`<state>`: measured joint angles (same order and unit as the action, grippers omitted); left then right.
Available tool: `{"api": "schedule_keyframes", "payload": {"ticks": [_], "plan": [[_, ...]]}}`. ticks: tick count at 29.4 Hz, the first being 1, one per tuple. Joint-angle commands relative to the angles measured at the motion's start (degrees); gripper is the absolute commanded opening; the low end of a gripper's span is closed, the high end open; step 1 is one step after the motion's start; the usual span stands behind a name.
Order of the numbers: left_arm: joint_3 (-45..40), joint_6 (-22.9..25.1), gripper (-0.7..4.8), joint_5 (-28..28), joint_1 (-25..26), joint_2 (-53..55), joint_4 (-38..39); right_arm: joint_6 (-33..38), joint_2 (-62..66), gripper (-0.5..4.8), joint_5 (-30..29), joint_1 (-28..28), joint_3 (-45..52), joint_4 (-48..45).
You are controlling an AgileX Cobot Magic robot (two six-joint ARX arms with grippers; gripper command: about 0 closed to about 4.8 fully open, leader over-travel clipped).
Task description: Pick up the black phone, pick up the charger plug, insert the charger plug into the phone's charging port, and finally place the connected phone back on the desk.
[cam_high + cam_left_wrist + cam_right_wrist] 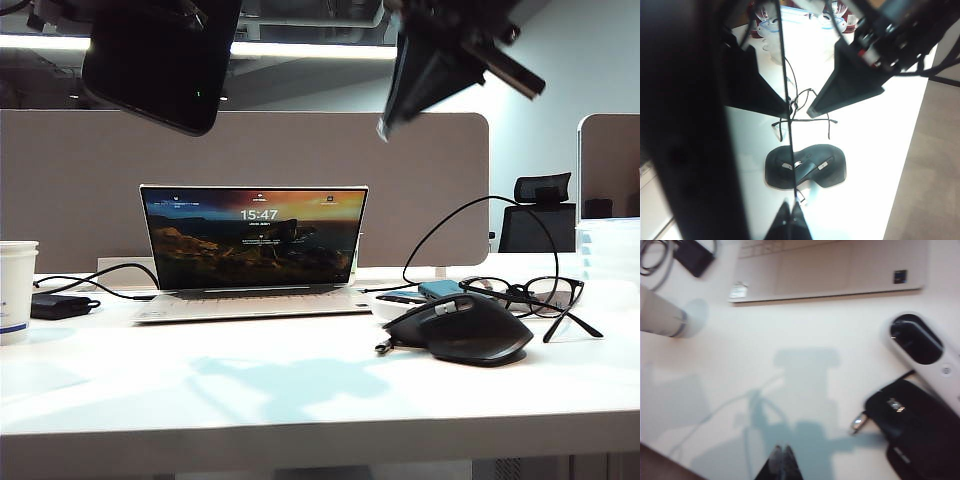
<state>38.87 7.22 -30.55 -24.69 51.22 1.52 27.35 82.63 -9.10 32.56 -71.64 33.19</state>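
Judging progress: first step looks done, three are left.
Black phone (160,62): lifted clear of the tabletop (300,400), clamped between the left jaws and hanging high above the laptop (255,250).
Left gripper (786,222): jaws drawn in narrow on the black phone; its glossy face fills one side of the left wrist view and mirrors the scene.
Charging port: not made out in any view.
Charger plug (858,423): silver tip lying on the tabletop, well below the right jaws and off to one side of them, touching or just beside the mouse (920,432). Not picked up.
Right gripper (784,464): jaws fully together with nothing between them, raised high over bare tabletop, a little lower than the left jaws and apart from them.
Left to do, as I judge it: open the right jaws and go down to the charger plug, grip it, bring it up to the black phone's short edge, push it in, then set the black phone down.
Nearby clutter: glasses (525,293) beyond the mouse.
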Motion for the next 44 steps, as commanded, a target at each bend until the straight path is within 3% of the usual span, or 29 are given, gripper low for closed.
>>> {"api": "schedule_keyframes", "payload": {"ticks": [1,5,17,21,24,26,28,30,44], "plan": [[0.8,0.3,-0.06,-0.3,-0.1,-0.4,-1.9,-0.6,0.0,-0.06,4.8,-2.1,-0.2,-0.3],[0.8,0.3,-0.06,-0.3,-0.1,-0.4,-1.8,-0.6,0.0,-0.06,8.0,-6.5,-0.2,0.1],[0.8,0.3,-0.06,-0.3,-0.1,-0.4,-0.7,-2.4,0.0,-0.05,7.9,-22.8,-0.2,-2.4],[0.8,0.3,-0.06,-0.2,-0.1,-0.4,-0.7,-8.2,0.7,0.21,6.0,-26.1,-0.3,-6.8],[0.8,0.3,-0.06,-0.2,-0.1,-0.4,-0.7,-11.5,2.5,0.24,0.7,-28.6,-0.3,-11.6],[0.8,0.3,-0.06,-0.2,-0.1,-0.4,-0.6,-12.9,4.0,0.74,-0.9,-29.5,-0.3,-14.5],[0.8,0.3,-0.06,-0.3,-0.1,-0.4,-0.4,-14.6,5.8,1.92,-1.6,-30.1,-0.3,-17.4],[0.8,0.3,-0.06,-0.2,-0.1,-0.4,-0.3,-15.5,7.9,2.62,-1.6,-30.3,-0.3,-20.2],[0.8,0.3,-0.06,-0.1,-0.1,-0.4,-0.1,-18.3,20.6,2.63,-3.1,-33.4,-0.3,-33.1]]}}
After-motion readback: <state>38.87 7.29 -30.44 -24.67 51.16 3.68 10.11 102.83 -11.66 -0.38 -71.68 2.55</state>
